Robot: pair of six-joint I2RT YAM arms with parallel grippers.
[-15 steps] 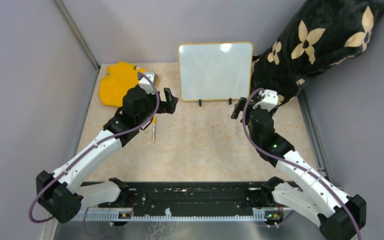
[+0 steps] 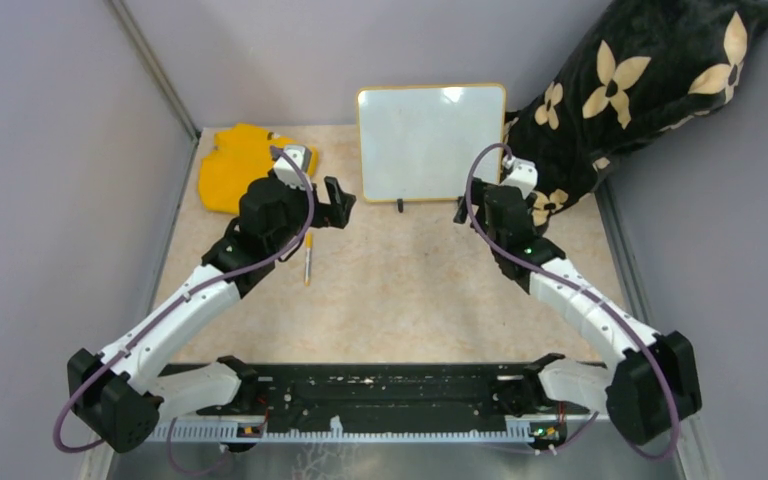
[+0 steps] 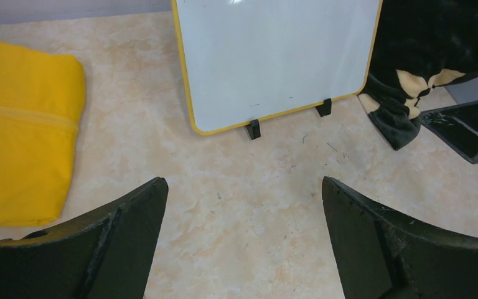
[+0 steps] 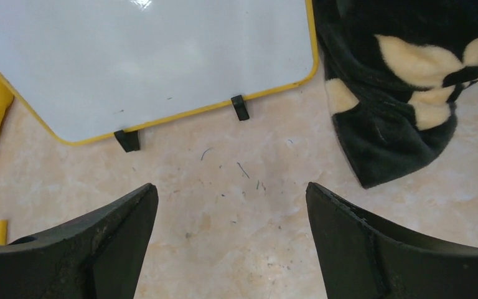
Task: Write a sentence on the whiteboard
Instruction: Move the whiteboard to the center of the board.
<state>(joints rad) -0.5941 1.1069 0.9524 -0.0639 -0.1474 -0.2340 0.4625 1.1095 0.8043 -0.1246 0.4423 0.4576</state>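
Reaching farther in, the right gripper (image 2: 463,210), spread and empty, now nears the blank whiteboard (image 2: 430,140) standing far centre. The left gripper (image 2: 338,203) is equally spread; the pen (image 2: 307,262) lies unheld, so writing hasn't begun.

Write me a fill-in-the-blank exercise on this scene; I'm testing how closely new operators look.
1. The whiteboard stands on ____ black clip feet.
2. The left pincer and the right pincer both stand ____, holding nothing.
3. The cloth lying left of the whiteboard is ____.
4. The pillow right of the whiteboard is black with cream ____.

Missing words: two; open; yellow; flowers.
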